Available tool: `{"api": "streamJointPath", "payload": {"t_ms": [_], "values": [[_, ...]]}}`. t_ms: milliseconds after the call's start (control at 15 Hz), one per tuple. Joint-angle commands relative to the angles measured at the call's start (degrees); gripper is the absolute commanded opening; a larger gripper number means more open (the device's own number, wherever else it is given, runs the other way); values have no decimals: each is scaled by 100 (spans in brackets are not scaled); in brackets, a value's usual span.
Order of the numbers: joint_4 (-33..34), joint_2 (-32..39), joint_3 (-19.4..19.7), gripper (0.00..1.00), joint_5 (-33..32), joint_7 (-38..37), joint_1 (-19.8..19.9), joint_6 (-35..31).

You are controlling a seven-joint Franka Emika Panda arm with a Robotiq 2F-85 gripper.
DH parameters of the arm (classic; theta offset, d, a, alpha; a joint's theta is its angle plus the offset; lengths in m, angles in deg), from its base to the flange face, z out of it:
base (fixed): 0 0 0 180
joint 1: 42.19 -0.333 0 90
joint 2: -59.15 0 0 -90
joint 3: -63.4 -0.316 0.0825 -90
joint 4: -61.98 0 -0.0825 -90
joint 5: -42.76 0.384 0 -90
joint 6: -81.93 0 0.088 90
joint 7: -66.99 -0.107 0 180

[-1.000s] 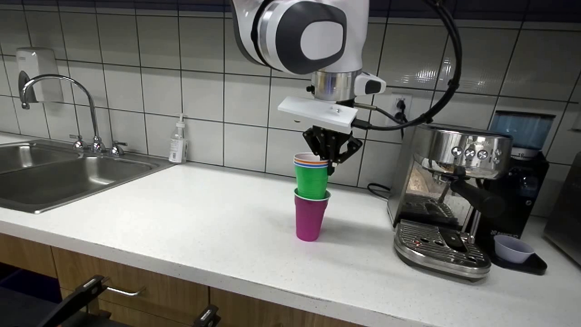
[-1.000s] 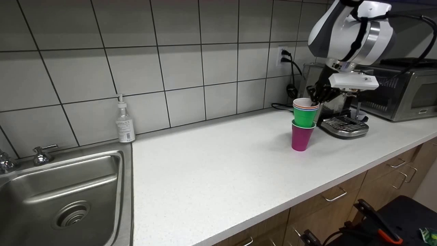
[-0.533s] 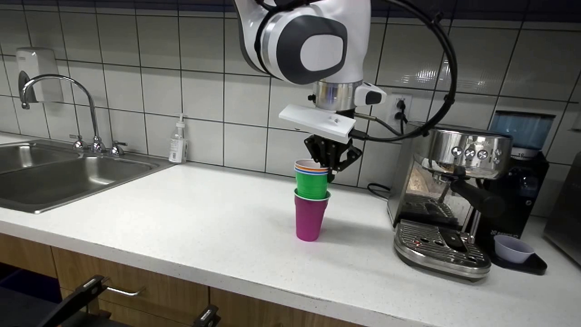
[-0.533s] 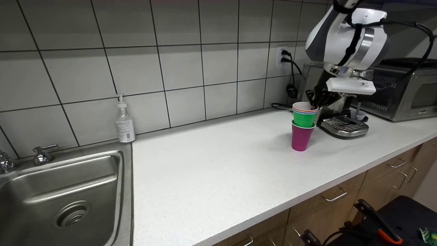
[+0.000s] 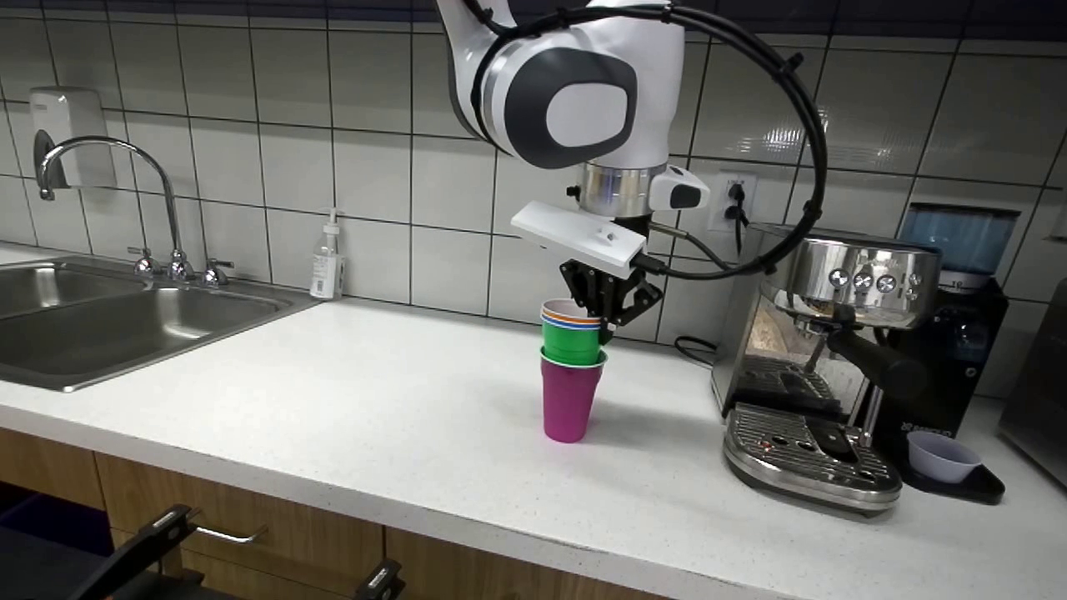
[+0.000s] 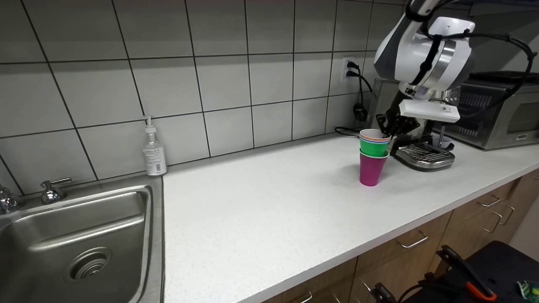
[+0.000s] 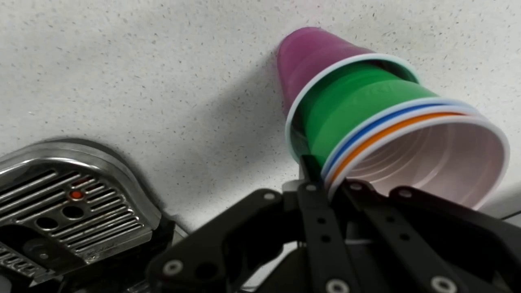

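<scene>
The cup stack [image 7: 366,91], green outside with blue and orange bands at the rims, is sitting partway down inside a magenta cup [image 7: 309,61], which is standing on the white counter [image 5: 375,392]. The gripper [image 7: 330,179] is pinching the stacked rims at eight o'clock of the mouth in the wrist view, with one finger [image 7: 310,167] pressing outside and its partner reaching inside; the thin wall is probably offering an easier hold than the full width. The taper is presumably letting the green base nest while leaving the rims exposed.

In the wrist view, the drip tray [image 7: 69,207] is lying toward eight o'clock, its raised lettering [image 7: 18,262] escaping a sure reading. In an exterior view, the espresso machine [image 5: 775,333] is standing at three o'clock from the cups, the grinder [image 5: 967,329] behind it showing blurred writing [image 5: 927,428], and the sink [image 5: 167,321] is lying at nine. In an exterior view, a pump bottle [image 6: 154,155] is standing at nine o'clock, wearing a label too small to read.
</scene>
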Motion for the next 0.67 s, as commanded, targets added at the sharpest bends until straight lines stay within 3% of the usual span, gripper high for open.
{"api": "streamJointPath", "payload": {"t_ms": [0, 600], "values": [[158, 125, -62, 2, 219, 109, 55, 95], [182, 290, -51, 2, 206, 77, 46, 80]]}}
